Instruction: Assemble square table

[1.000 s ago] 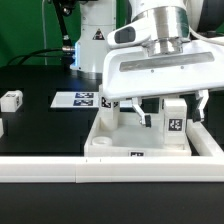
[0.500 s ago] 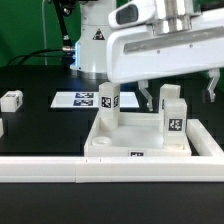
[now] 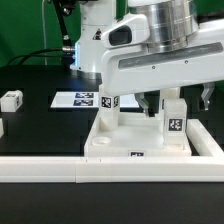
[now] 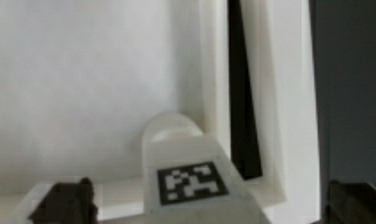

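The gripper (image 3: 177, 100) hangs with jaws spread wide astride, not touching, an upright leg (image 3: 173, 118) standing in the square table top (image 3: 95, 143), which lies braced against the border rail (image 3: 40, 168), seemingly placed for gripping that leg.

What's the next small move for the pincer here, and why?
Probably lower straight down, then close on the upright leg. The pincer is open, and the wrist view shows that leg roughly centred between its fingertips. The leg stands in the square top and is not yet gripped.
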Controlling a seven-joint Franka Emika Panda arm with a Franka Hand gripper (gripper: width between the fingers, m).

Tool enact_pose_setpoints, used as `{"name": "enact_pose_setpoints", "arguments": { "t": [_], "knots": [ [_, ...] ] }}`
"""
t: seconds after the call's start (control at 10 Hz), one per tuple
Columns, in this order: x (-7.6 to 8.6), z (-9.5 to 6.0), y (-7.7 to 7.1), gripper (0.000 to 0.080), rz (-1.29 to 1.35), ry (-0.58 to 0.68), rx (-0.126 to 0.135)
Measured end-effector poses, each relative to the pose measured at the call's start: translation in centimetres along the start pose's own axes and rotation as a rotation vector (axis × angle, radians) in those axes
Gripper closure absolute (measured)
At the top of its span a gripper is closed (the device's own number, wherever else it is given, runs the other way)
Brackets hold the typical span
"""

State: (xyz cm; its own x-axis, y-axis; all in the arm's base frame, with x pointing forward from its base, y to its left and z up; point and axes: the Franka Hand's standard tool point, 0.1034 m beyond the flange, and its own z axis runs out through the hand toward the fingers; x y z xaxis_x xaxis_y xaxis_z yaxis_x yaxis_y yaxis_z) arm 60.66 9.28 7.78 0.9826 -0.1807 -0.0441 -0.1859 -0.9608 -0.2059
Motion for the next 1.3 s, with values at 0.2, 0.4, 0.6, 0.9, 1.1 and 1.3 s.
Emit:
{"name": "enact_pose_setpoints", "arguments": {
  "t": [0.2, 0.4, 0.6, 0.9, 1.1, 1.3],
  "knots": [
    [0.2, 0.1, 0.7, 0.0150, -0.036, -0.040, -0.048],
    [2.4, -1.0, 0.7, 0.0150, 0.029, -0.074, -0.112],
    [2.3, -0.3, 0.2, 0.0150, 0.037, -0.068, -0.116],
    [2.3, -0.3, 0.3, 0.0408, 0.055, -0.067, -0.117],
    [2.3, -0.3, 0.3, 0.0511, 0.095, -0.065, -0.118],
    [2.3, -0.3, 0.3, 0.0511, 0.270, -0.056, -0.122]
  ]
}}
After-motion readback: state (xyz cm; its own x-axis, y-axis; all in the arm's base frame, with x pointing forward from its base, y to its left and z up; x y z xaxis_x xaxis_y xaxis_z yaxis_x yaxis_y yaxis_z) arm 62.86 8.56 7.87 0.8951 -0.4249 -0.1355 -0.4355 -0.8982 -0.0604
